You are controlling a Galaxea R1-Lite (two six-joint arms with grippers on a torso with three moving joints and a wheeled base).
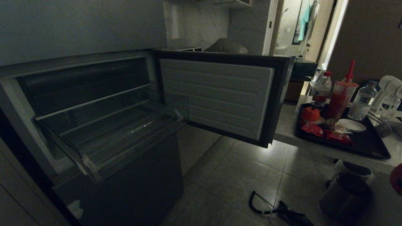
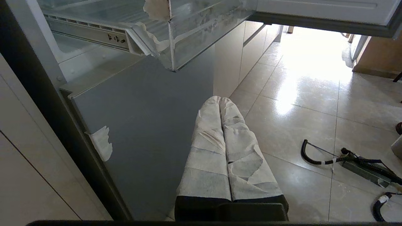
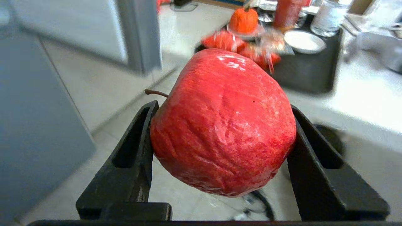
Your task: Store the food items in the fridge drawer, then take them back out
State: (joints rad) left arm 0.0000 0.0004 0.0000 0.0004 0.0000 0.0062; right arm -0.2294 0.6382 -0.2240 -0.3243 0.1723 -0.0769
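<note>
Right gripper clamps a red apple, one finger on each flank, stem out to the side; grip looks centred, with the skin wrinkled. The apple is carried in the air over the floor, between the counter and the fridge; in the head view only a red sliver at the right edge shows, probably this apple. Left gripper is parked low beside the fridge front, its wrapped fingers pressed together, empty. Drawer is pulled out under the open door, and looks empty. The orange lumpy piece sits on the tray, with red packets just beside it. Judged step: carry the apple to the drawer. To do it well: keep the grip pressure constant, since the apple is round and could roll out if loosened; approach from above the drawer's clear front wall, not through it; stay clear of the door's lower edge; lower until the apple is close to the ribbed bottom before letting go, and place it toward one side so that room remains for the second item.
</note>
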